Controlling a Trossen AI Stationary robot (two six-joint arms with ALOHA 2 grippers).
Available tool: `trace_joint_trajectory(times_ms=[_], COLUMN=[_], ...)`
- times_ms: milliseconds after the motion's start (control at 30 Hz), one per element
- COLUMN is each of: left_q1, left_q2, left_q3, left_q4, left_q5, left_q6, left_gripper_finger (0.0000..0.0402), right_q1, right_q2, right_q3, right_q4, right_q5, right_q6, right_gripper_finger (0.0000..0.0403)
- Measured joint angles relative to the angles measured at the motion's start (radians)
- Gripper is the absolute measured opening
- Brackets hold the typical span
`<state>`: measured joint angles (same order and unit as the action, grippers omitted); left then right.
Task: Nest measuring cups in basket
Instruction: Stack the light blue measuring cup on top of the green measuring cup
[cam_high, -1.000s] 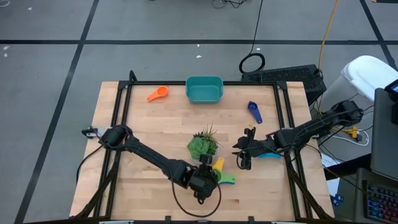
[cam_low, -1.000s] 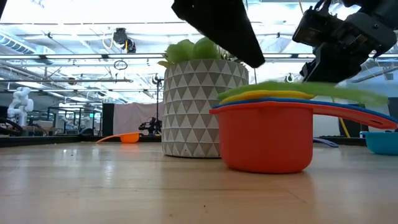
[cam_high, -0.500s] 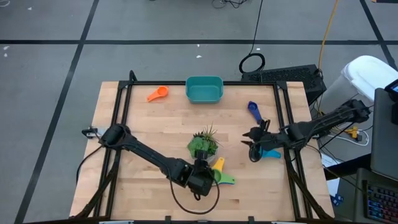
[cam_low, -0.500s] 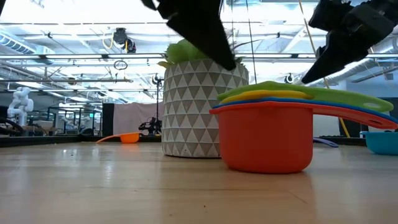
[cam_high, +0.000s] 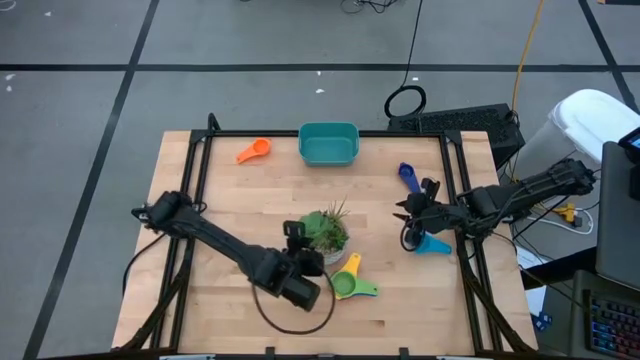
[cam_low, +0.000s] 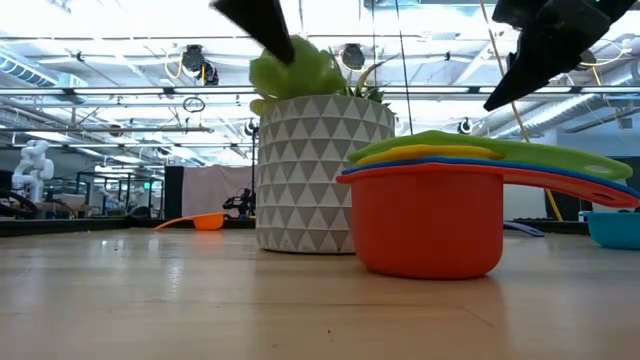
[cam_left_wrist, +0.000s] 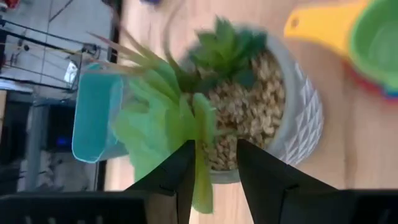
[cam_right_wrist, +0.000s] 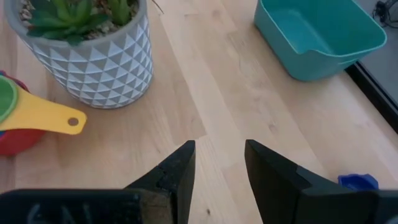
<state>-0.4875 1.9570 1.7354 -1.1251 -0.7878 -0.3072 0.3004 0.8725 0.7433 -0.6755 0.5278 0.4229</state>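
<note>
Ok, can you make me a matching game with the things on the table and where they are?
Things:
1. orange cup
2. basket
3. plant
4. light blue cup

Places:
A. middle of the table
B. far edge, in the middle
C. right side, under the right gripper
D. far left, beside the basket

Pairs: 1-D, 2-B, 3-A, 4-C

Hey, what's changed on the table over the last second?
The left hand backed off the nested cup stack and now hovers at the potted plant, holding nothing. The right hand pulled back toward its side, empty. The stack, orange cup, blue cups and basket stayed put.
</note>
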Motion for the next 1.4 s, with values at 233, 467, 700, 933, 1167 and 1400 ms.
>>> trace_joint_trajectory(times_ms=[233,467,700,933,1167,1400], left_q1=[-0.055,-0.082,-0.071,0.003,0.131,0.337], left_q2=[-0.041,-0.041,-0.096,-0.369,-0.690,-0.845], left_q3=[0.002,0.001,-0.163,-0.582,-0.867,-1.023], left_q4=[-0.019,-0.264,-0.416,-0.010,0.603,0.957], left_q5=[-0.007,-0.032,-0.097,-0.103,0.026,0.296], left_q6=[-0.051,-0.262,-0.465,-0.409,-0.064,0.178], left_gripper_finger=[0.0122,0.0122,0.0122,0.0122,0.0122,0.0122], right_q1=[0.000,0.001,0.001,-0.014,-0.067,-0.149], right_q2=[0.003,0.003,0.003,0.003,0.003,0.003], right_q3=[0.000,0.000,0.000,0.000,0.000,0.000], right_q4=[0.006,0.013,0.012,0.021,0.284,0.551], right_q5=[-0.003,-0.019,-0.029,-0.005,-0.004,-0.001], right_q6=[0.002,0.006,0.006,-0.062,-0.342,-0.544], right_gripper_finger=[0.0132,0.0132,0.0132,0.0132,0.0132,0.0132])
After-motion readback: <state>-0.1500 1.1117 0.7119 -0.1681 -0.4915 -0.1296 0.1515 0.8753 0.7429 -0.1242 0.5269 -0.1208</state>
